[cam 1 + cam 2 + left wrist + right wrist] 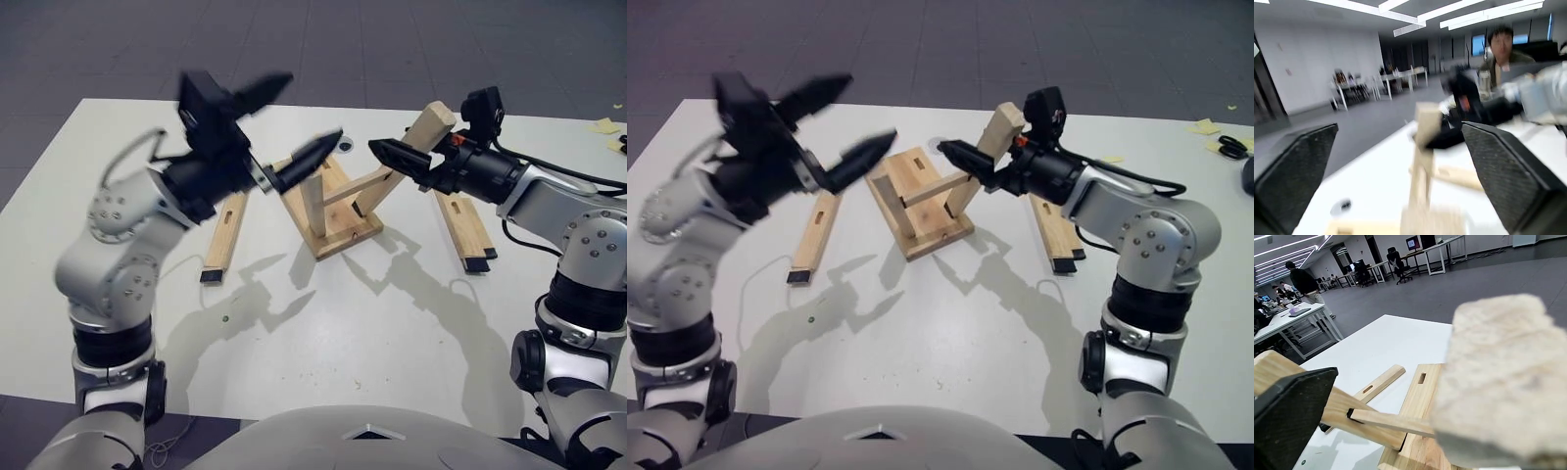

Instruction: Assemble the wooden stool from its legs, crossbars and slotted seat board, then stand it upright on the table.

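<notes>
The slotted seat board [338,233] lies flat on the white table [343,323]. One leg [312,208] stands on it and a second leg [423,132] leans from it, with a crossbar [345,188] joining them. My right gripper [392,162] is at the leaning leg's upper half. One finger [1293,416] shows apart from the wood and the other is hidden behind the leg's end [1498,382]. My left gripper [292,122] hangs open in the air just left of the legs, empty, its pads [1293,171] wide apart.
A loose slotted wooden piece [227,230] lies left of the seat board and another [465,230] lies right of it, under my right arm. A small round object [345,145] sits behind the stool. Yellow notes [607,125] lie at the far right edge.
</notes>
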Motion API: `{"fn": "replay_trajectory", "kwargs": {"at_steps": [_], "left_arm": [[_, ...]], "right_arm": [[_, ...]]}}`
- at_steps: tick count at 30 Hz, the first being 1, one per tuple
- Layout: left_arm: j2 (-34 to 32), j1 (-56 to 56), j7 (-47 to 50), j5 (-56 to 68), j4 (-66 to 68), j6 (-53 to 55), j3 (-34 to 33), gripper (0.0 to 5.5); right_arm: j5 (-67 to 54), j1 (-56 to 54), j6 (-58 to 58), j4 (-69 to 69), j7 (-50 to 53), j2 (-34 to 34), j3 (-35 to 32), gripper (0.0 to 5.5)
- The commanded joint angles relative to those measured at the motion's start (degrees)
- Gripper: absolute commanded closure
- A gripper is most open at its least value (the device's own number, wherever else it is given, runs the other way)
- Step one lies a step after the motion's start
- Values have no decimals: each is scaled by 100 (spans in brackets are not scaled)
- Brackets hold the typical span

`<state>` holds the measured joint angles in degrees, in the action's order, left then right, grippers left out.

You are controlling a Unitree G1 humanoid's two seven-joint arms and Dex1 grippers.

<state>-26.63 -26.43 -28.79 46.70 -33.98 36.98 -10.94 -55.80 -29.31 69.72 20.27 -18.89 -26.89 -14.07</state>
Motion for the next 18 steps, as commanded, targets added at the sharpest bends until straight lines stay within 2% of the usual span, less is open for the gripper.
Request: {"fn": "replay_trajectory", "kwargs": {"at_steps": [1,4,8,12,15,18], "left_arm": [[-307,-396,306,346,28,181,-467,15],[-400,-225,443,-72,128,98,-283,15],[-262,45,774,-881,4,37,549,15],[54,215,853,-1342,8,-65,1318,15],[89,277,735,-1543,172,-203,1442,15],[21,174,638,-1599,396,-308,1204,15]], "right_arm": [[-230,58,178,163,28,-92,-113,10],[-442,17,55,152,40,9,-314,10],[-1117,-399,-368,-91,529,443,-953,10],[-1395,-894,-885,-391,1123,636,-1240,10],[-1521,-1066,-1118,-499,1310,581,-1286,10],[-1595,-1095,-1222,-527,1412,502,-1235,10]]}}
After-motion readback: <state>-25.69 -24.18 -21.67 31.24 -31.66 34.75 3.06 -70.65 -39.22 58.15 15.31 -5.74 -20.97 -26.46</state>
